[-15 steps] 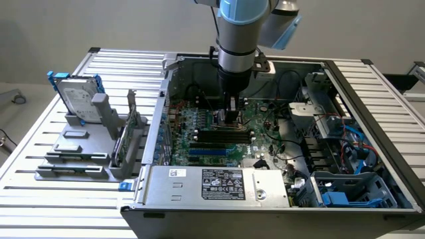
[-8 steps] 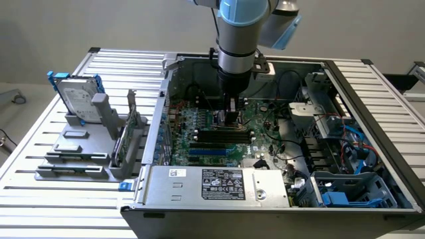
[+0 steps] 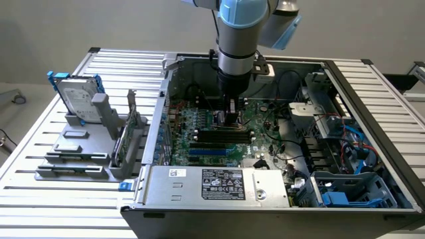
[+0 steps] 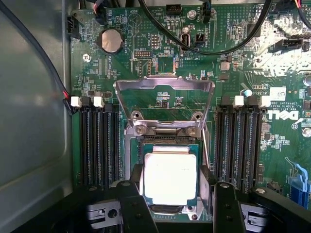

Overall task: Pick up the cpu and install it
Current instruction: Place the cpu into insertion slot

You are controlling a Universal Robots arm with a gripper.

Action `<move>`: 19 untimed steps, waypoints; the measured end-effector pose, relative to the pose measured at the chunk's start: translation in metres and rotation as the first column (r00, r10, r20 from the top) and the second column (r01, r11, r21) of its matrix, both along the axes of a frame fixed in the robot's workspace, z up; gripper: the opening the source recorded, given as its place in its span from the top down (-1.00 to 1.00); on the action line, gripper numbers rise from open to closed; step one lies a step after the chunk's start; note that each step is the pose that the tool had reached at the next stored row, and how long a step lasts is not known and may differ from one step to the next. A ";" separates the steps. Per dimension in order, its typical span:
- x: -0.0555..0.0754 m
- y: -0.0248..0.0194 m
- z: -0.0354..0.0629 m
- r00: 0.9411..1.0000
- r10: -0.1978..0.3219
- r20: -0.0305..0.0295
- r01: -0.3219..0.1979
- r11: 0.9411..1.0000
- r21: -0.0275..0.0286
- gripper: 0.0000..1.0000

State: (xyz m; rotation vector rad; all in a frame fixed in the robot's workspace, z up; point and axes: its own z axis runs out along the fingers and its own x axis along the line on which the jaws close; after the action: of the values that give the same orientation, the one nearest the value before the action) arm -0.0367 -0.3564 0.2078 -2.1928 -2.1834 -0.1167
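The arm (image 3: pixel 236 45) is shown reaching straight down through the open side of the computer case (image 3: pixel 199 209), which lies on the slatted metal bench (image 3: pixel 59 204) near its edge at the exterior view's right. The gripper (image 3: pixel 232 118) is held low over the middle of the green motherboard (image 3: pixel 199 117), well apart from the case walls.

In the wrist view, the two black fingers (image 4: pixel 132 204) are seen pinched across opposite edges of the cpu (image 4: pixel 170 174). The cpu is a flat square chip with a bright, smooth metal lid on a thin green border. It is held level just above the socket (image 4: pixel 127 155), not yet inside its metal rim.

The load plate (image 4: pixel 164 83), an open frame of pressed bare metal, is swung up from its hinge at one edge of the socket. Banks of long black memory slots (image 4: pixel 97 145) with white latches run near both flanks of the socket, just outside the fingers.

A silver hard drive (image 3: pixel 76 97) with blue brackets is held upright in a grey stand (image 3: pixel 73 159) towards the bench's edge at the exterior view's left.
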 end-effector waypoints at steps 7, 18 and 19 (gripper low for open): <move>0.000 0.0000 -0.0035 1.000 0.000 0.000 0.000 1.000 -0.001 -0.08; 0.000 0.0013 -0.0055 1.000 0.000 0.000 0.000 1.000 -0.002 -0.08; 0.000 0.0016 -0.0056 1.000 0.000 0.000 0.000 1.000 -0.002 -0.08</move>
State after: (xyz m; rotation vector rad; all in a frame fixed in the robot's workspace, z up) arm -0.0367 -0.3548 0.2022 -2.1939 -2.1845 -0.1145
